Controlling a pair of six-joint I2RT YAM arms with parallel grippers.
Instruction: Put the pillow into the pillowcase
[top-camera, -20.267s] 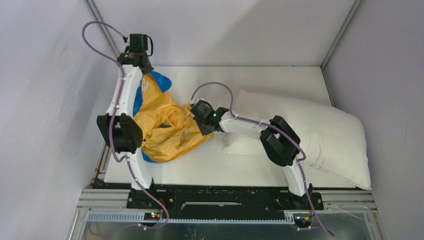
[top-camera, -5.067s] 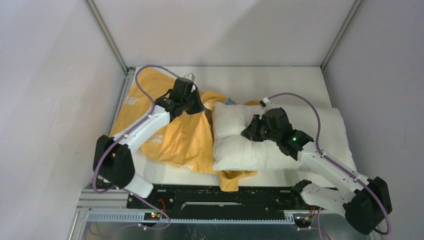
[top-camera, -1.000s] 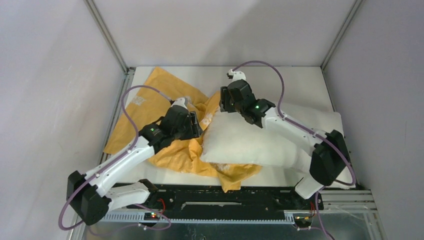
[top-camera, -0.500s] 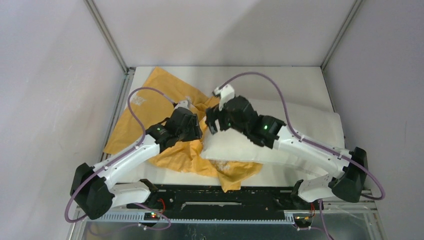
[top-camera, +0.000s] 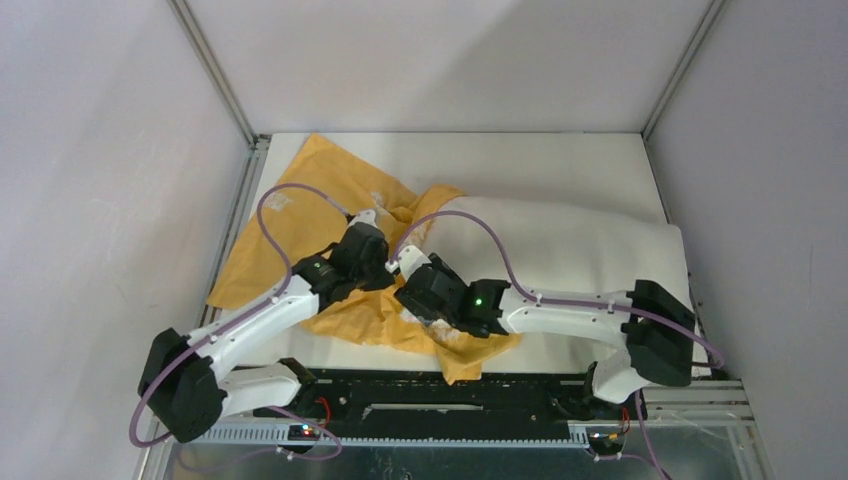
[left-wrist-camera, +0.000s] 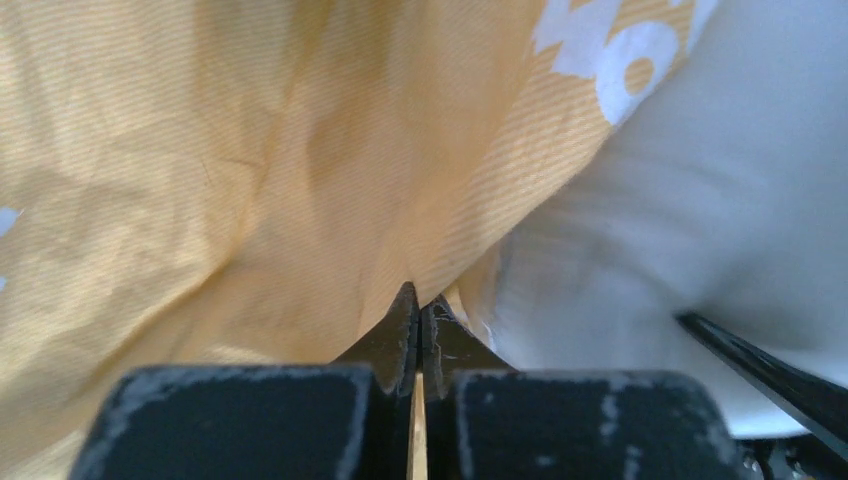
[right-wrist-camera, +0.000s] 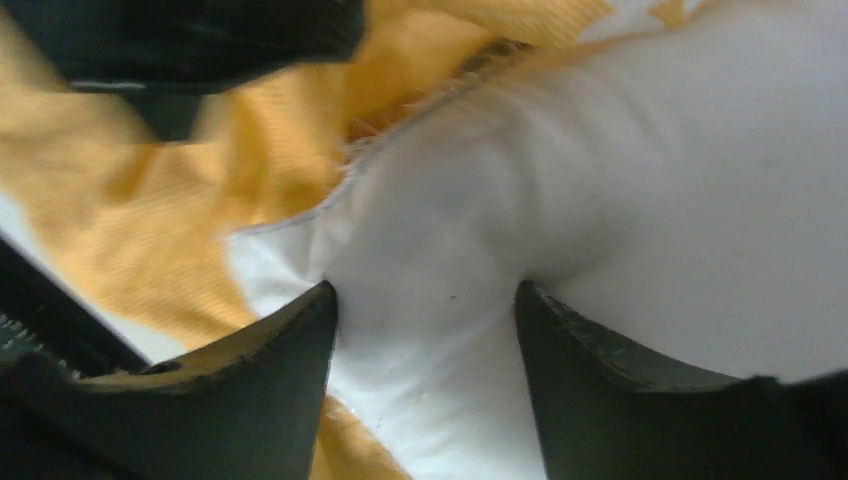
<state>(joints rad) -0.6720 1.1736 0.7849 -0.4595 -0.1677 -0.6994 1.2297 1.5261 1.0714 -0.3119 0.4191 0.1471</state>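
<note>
Pinching pillowcase (top-camera: 300, 215) fabric with left claw (left-wrist-camera: 418, 312), shut tight; straddling pillow (top-camera: 570, 250) corner with right claw (right-wrist-camera: 425, 300), spread wide. Pillow centre-right of overhead frame, pillowcase centre-left. Likely soft, light, squashy: grip corners.

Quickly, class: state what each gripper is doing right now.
Left gripper: closed on the pillowcase.
Right gripper: jaws wide astride the pillow corner; whether it grips cannot be told.
</note>
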